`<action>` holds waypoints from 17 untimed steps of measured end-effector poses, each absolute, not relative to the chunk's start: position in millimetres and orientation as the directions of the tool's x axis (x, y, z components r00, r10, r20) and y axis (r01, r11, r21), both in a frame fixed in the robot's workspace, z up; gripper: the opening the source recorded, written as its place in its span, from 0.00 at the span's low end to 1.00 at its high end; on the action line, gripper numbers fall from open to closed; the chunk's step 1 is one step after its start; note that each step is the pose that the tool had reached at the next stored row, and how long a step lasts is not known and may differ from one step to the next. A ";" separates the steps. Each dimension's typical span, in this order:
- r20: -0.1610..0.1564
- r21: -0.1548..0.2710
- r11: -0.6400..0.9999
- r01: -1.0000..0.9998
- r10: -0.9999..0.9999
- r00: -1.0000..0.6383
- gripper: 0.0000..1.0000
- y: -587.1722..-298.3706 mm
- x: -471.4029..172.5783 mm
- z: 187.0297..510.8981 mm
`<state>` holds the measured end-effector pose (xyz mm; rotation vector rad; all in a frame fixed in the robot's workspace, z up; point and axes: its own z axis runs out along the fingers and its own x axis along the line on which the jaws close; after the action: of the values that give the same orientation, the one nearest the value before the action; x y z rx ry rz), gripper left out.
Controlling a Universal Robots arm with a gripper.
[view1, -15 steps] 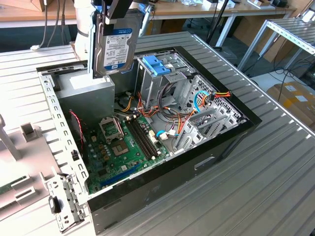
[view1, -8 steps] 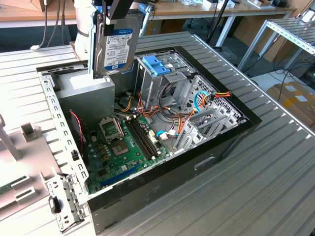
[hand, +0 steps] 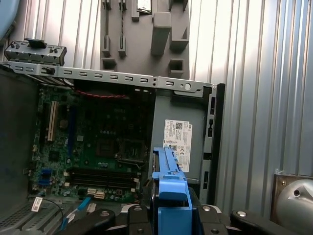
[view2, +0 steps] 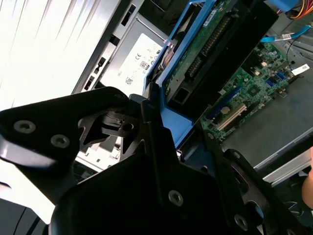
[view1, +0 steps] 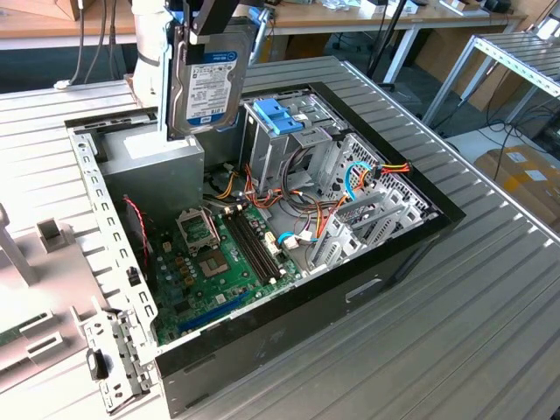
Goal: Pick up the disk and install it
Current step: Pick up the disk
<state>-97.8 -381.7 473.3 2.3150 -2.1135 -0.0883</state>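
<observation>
The disk [view1: 206, 83] hangs upright above the open computer case [view1: 420, 232], over the grey power-supply box [view1: 162, 162]. Its white label with a blue strip faces the exterior camera. My gripper [view1: 213, 31] is shut on its upper end. In the second wrist view the disk [view2: 210, 54] shows its green circuit-board side between blue side pieces, held by the gripper [view2: 156, 115]. In the first wrist view a blue side piece of the disk [hand: 168, 183] rises from the gripper [hand: 168, 215]. The drive cage with a light-blue latch [view1: 278, 114] stands to the exterior view's right of the disk.
The motherboard [view1: 219, 254] lies on the case floor, with cable bundles [view1: 350, 184] beside the cage. A removed grey panel [view1: 35, 289] lies at the exterior view's left. The ribbed metal table [view1: 455, 332] runs around the case. A cardboard box [view1: 525, 175] sits on the floor.
</observation>
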 end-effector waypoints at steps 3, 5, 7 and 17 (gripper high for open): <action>-0.038 0.042 -0.092 -0.995 -0.995 0.090 0.37 -382.3 -97.5 473.3; -0.038 0.042 -0.092 -0.995 -0.995 0.090 0.37 -382.6 -97.2 473.2; -0.038 0.042 -0.092 -0.995 -0.995 0.090 0.37 -383.1 -96.9 473.2; -0.038 0.042 -0.092 -0.995 -0.995 0.090 0.37 -384.8 -95.7 473.1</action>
<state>-95.7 -384.8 473.1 2.3151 -2.1135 -0.0883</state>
